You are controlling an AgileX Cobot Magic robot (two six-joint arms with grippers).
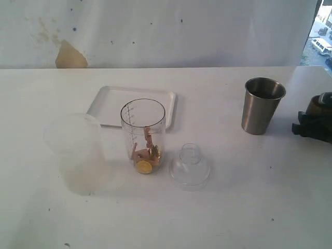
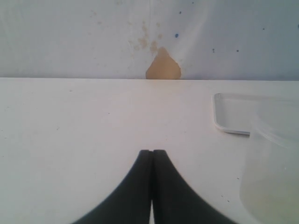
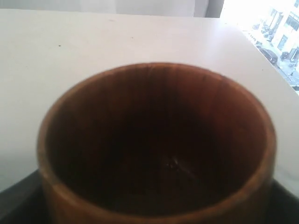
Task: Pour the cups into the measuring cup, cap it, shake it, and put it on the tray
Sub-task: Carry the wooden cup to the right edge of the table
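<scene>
The clear measuring cup (image 1: 143, 135) stands upright at the table's middle, uncapped, with small brown and yellow pieces at its bottom. Behind it lies the white tray (image 1: 106, 104), also visible in the left wrist view as the tray (image 2: 231, 116). A clear domed cap (image 1: 190, 166) rests on the table just right of the measuring cup. The steel tumbler (image 1: 262, 106) stands upright at the right. At the right edge my right gripper (image 1: 310, 126) is shut on the brown wooden cup (image 3: 154, 144), whose dark inside looks empty. My left gripper (image 2: 152, 152) is shut, holding nothing, low over bare table.
A wide frosted plastic cup (image 1: 75, 153) stands left of the measuring cup, and shows close to my left gripper as the frosted cup (image 2: 273, 168). A wall with a brown stain (image 1: 70, 56) runs along the table's back edge.
</scene>
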